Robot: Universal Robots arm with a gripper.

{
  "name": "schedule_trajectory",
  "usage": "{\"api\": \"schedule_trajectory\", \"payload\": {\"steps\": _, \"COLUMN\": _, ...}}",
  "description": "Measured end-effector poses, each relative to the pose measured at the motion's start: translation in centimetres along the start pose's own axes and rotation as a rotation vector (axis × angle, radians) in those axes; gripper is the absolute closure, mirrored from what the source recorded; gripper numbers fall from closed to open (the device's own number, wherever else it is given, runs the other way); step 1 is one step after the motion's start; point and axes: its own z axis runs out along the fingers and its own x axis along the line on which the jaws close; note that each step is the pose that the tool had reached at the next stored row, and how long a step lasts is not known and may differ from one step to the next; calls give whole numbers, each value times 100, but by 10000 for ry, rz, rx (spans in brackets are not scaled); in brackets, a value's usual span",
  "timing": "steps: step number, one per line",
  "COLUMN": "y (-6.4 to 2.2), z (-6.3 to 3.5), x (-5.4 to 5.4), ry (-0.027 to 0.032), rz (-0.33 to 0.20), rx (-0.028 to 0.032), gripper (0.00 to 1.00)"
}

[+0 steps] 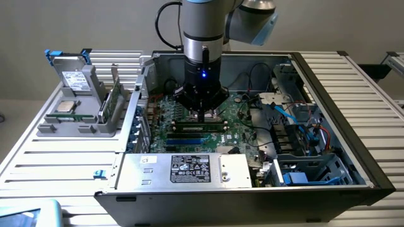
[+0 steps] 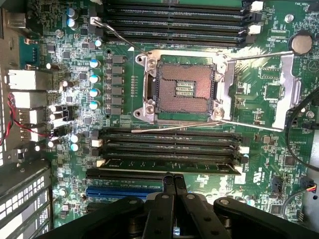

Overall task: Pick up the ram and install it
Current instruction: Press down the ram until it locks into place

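Seeing the ram (image 2: 169, 165) lying along a memory slot of the motherboard (image 2: 264, 89), in the bank just beside the open processor socket (image 2: 182, 87). Finding the jaws pressed shut together and holding nothing, with their tips standing just at the long edge of the ram, near its middle. Noticing around this the open computer case (image 1: 252, 203) resting on the slatted desk (image 1: 50, 156), and at the exterior view's left a grey holder (image 1: 75, 127) keeping a boxy drive (image 1: 74, 78), a silver chip (image 1: 65, 106) and another green stick (image 1: 112, 101) standing upright.

Ram (image 2: 169, 165): long green stick, lying seated in motherboard memory slot.
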Motion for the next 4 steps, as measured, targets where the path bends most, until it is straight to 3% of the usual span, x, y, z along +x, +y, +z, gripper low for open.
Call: {"api": "schedule_trajectory", "payload": {"steps": 4, "y": 0, "z": 0, "x": 0, "ry": 0, "rz": 1, "rx": -1, "gripper": 89}}
